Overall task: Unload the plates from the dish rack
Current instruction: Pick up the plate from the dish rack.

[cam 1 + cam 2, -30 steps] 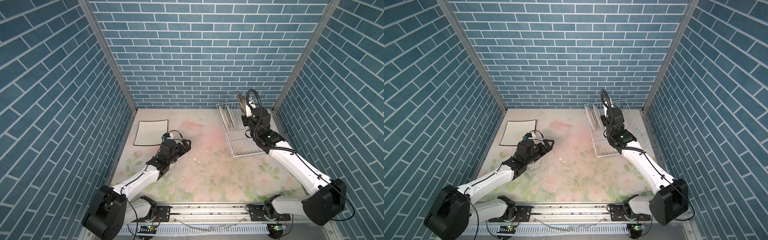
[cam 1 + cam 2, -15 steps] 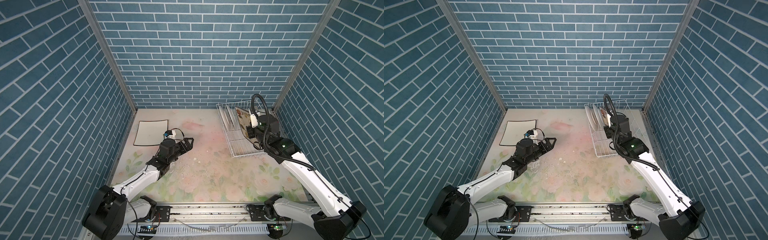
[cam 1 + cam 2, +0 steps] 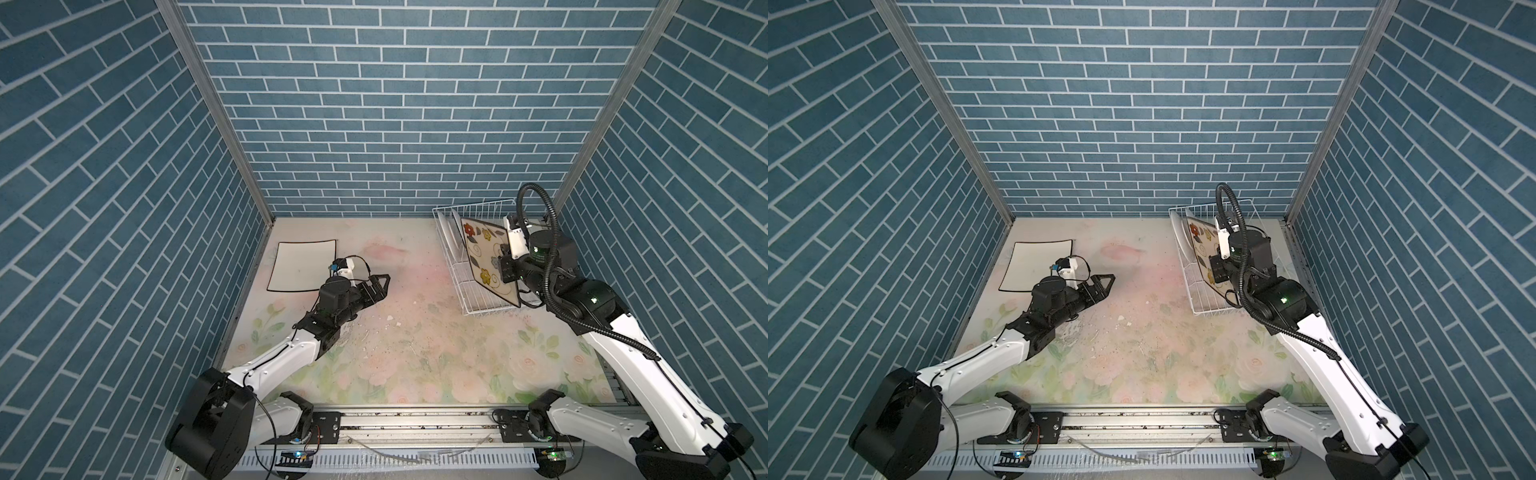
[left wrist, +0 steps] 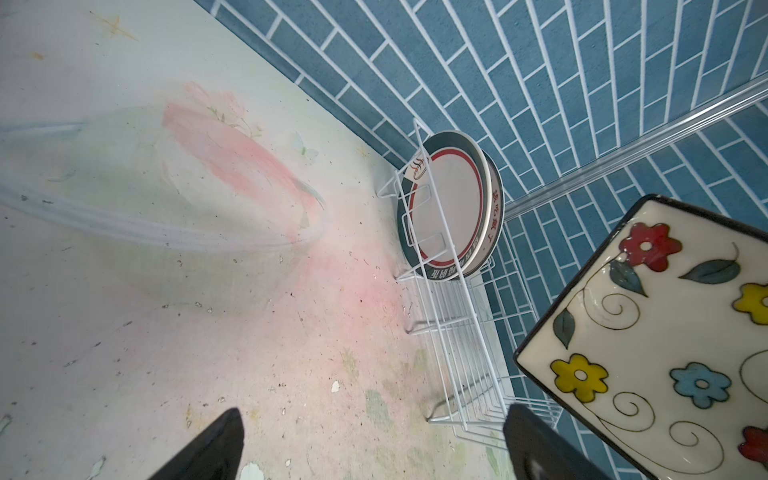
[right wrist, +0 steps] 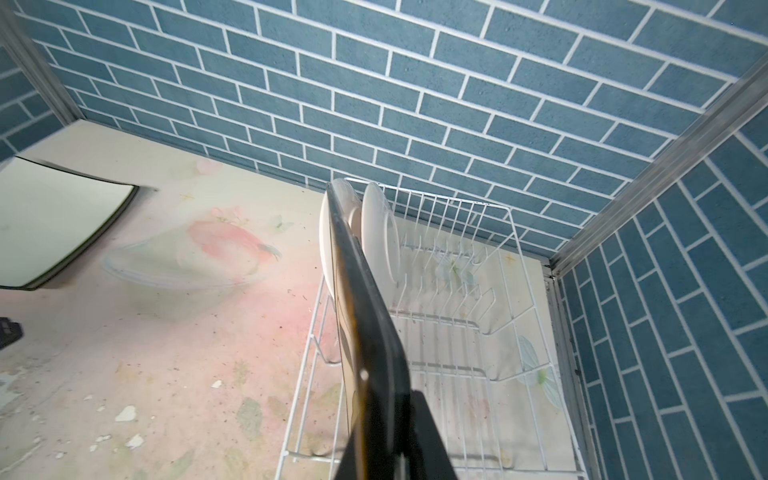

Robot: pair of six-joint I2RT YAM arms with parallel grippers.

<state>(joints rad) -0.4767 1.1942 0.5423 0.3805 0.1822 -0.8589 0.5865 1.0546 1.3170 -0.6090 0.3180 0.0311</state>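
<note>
Overhead, both top views show the right fingers (image 3: 508, 272) clamping a flowered plate (image 3: 484, 253) above the dish rack (image 3: 482, 296), with the left fingers (image 3: 379, 277) spread wide over the worktop (image 3: 415, 332). Left wrist view: two round plates (image 4: 451, 208) stand racked. Right wrist view: the flowered plate edge-on.

The flowered square plate (image 4: 648, 332) looks glazed and glossy; the dish rack (image 3: 473, 297) is thin white-coated wire; the tabletop (image 3: 415, 332) is matt, scuffed and speckled with pale flakes.
</note>
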